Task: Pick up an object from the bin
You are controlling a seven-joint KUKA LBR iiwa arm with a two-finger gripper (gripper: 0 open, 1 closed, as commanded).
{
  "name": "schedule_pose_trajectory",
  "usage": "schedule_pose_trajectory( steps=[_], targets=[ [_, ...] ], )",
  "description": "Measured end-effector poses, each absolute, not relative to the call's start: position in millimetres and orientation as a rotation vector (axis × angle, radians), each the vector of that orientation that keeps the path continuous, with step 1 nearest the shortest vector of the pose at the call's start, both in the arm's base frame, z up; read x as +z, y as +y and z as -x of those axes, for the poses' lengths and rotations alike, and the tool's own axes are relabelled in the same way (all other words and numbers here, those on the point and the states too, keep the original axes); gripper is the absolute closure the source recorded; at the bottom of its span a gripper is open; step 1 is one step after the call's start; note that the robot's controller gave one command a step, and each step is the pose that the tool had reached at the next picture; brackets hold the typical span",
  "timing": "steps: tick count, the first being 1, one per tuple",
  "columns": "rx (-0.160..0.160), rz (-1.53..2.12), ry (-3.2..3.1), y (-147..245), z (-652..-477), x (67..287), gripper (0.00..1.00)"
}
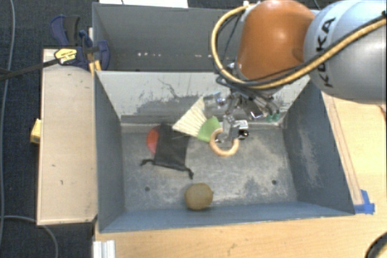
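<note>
gripper (230, 132) down at tan ring (224, 150), beside green piece (208, 129), mid bin (260, 175); spread or pressed together, cannot tell.

Light even, moderately bright, from overhead. Soft sheen on my orange wrist cover (272, 33). Back wall of bin (157, 39) shaded; small glints along it.
</note>
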State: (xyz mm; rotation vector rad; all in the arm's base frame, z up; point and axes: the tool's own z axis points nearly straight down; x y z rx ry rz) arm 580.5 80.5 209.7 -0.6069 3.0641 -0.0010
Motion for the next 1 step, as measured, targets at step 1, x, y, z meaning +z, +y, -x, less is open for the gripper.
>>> schedule_pose_trajectory(
  steps=[1],
  targets=[
    [-0.001,0.607,3.064,78.3,-580.5,224.6,1.00]
  ],
)
